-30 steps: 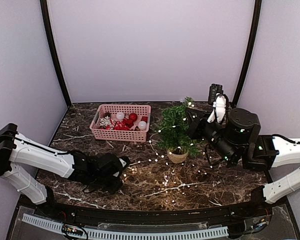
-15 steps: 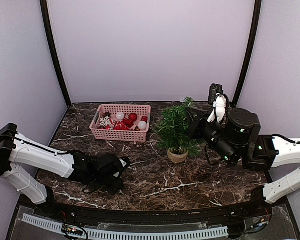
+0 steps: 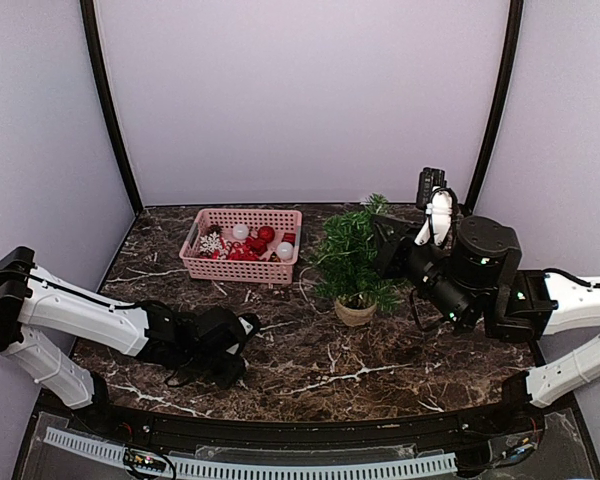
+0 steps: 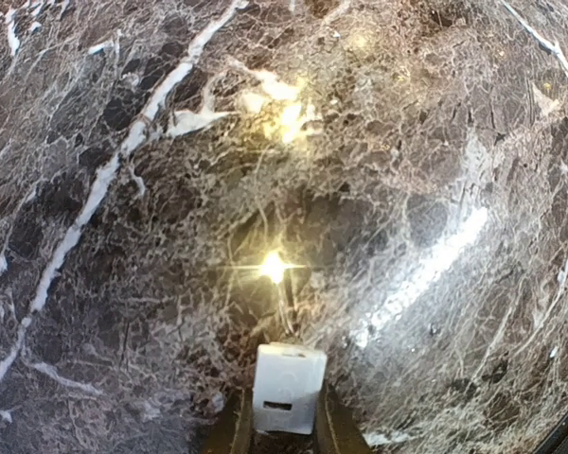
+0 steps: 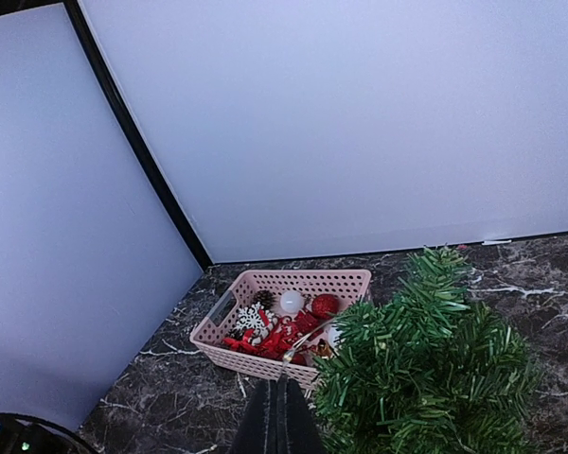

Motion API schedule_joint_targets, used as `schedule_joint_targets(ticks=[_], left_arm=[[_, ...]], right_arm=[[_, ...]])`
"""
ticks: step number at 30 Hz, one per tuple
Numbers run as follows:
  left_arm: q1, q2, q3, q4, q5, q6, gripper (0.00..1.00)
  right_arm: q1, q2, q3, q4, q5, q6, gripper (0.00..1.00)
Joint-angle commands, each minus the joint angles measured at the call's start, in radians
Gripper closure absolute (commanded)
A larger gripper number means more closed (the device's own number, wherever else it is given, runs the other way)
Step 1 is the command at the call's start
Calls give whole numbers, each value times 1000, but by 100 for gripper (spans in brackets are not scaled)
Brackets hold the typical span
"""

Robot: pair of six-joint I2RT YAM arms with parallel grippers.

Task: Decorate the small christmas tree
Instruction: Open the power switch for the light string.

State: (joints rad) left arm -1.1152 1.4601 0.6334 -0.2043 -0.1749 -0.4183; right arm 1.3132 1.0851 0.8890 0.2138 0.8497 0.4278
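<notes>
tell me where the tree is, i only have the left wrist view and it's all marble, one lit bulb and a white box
Observer: the small christmas tree stands upright in its pot, right of the table's middle, just right of the pink basket.
Operator: where's the right gripper
Observer: the right gripper is shut, up by the tree's far right side; whether it touches the branches i can't tell.
Operator: anything in the basket
Observer: yes, red and white baubles and a white snowflake.
</notes>
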Motion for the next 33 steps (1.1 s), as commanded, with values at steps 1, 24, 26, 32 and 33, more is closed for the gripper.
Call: schedule_joint_targets(ticks=[1, 24, 26, 32, 33], left_arm=[[-5, -19, -6, -41, 23, 4, 78], [-5, -59, -24, 50, 45, 42, 62], [-5, -49, -22, 51, 46, 45, 63], [-5, -15, -15, 44, 42, 45, 61], [-5, -13, -15, 44, 42, 46, 61]], right_arm=[[-8, -6, 3, 40, -6, -1, 100], [-9, 4, 14, 33, -21, 5, 100], [-9, 5, 16, 33, -20, 4, 100], [-9, 9, 22, 28, -20, 0, 100], [-11, 10, 21, 30, -20, 0, 100]])
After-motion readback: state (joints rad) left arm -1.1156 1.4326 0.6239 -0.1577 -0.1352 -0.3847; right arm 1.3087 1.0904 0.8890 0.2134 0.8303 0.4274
